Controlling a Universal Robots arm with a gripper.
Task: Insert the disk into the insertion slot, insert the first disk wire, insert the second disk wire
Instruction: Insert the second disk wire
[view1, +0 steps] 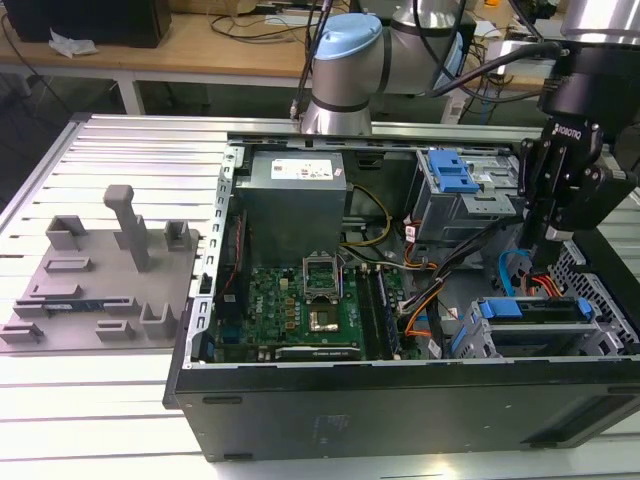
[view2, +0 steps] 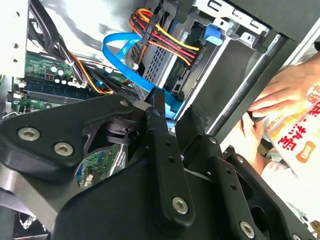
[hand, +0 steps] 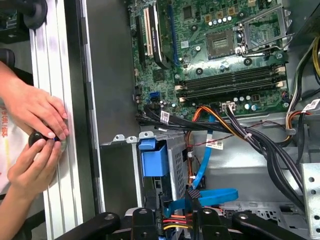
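Note:
The disk (view1: 530, 309) sits in the insertion slot (view1: 596, 340) of the grey drive cage at the exterior view's right, and only its blue caddy edge shows. My gripper (view1: 541, 244) hangs just above and behind that cage. In the second wrist view the gripper (view2: 173, 113) is part open at a flat blue disk wire (view2: 120, 42). The first wrist view shows the gripper's black fingertips, with the blue wire (hand: 215, 196) looping away. A red-and-yellow wire bundle (view2: 165, 39) runs to the cage close by.
The open computer case holds a green motherboard (view1: 300, 300), a grey power supply (view1: 295, 200) and a taller grey box with a blue tab (view1: 452, 172). A person's hands (hand: 30, 117) rest on the ribbed table beside the case. A grey fixture plate (view1: 100, 280) lies at the exterior view's left.

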